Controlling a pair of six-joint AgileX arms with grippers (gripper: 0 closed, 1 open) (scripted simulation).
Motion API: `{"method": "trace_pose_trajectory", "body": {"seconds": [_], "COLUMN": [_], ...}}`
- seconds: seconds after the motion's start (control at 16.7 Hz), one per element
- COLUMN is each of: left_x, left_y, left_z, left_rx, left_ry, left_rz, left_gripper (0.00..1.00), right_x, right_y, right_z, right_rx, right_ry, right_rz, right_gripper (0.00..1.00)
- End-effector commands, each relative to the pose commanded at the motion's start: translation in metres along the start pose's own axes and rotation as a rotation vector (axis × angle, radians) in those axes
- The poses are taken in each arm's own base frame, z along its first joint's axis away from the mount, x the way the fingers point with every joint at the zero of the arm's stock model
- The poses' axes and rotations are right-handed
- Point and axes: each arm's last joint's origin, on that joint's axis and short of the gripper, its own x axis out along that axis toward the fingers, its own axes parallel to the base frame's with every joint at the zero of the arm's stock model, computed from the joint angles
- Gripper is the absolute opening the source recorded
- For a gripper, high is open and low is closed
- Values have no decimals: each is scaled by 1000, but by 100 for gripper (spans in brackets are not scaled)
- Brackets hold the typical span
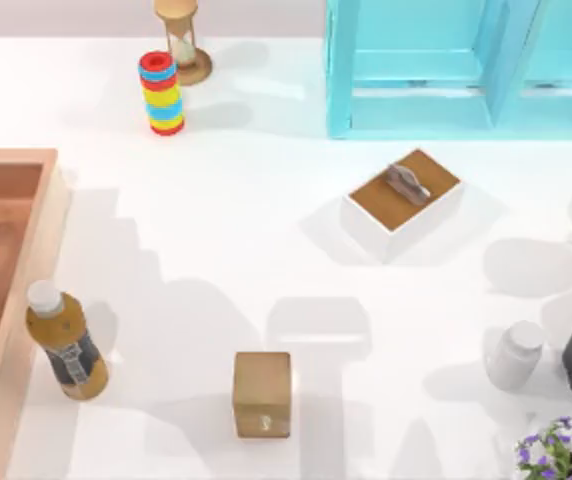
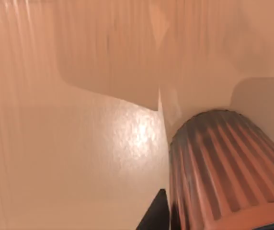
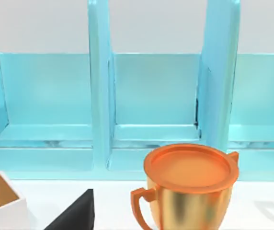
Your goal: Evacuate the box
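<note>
The box [image 1: 6,290] sits at the tabletop's [image 1: 266,260] left edge, cut off by the frame, with a capped amber bottle [image 1: 64,342] just beside its outer wall.

The left wrist view looks down into the box's wooden interior, where a ribbed, dark-and-orange cylindrical object [image 2: 223,167] lies close against the inner wall [image 2: 103,48]. A dark sliver of the left gripper [image 2: 157,213] shows beside it; whether that gripper is open, closed or holding anything, I cannot tell.

The right gripper [image 3: 74,213] appears as a dark wedge near a gold cup with an orange lid [image 3: 189,187], in front of the blue shelf [image 3: 146,96]; its opening I cannot tell either.

Risks, as I judge them: the ribbed object lies tight against the wall, so a finger could jam on wood, or the round body could roll out of a shallow pinch. Lifting out carelessly could clip the wall and topple the bottle.

The box's remaining contents are out of sight.
</note>
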Motion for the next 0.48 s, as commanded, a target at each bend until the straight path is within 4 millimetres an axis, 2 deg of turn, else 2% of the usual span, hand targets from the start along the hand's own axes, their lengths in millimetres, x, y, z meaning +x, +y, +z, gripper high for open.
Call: {"method": "trace_pose_trajectory", "body": {"seconds": [0.18, 0.48], "left_x": [0, 0], "left_y": [0, 0], "left_z": [0, 0], "left_rx": [0, 0], "left_ry": [0, 0], "left_rz": [0, 0], "left_gripper": [2, 0], "right_x": [0, 0], "right_y": [0, 0], "right_z": [0, 0], "right_rx": [0, 0], "right_ry": [0, 0], "right_rz": [0, 0], "right_gripper": [100, 100]}}
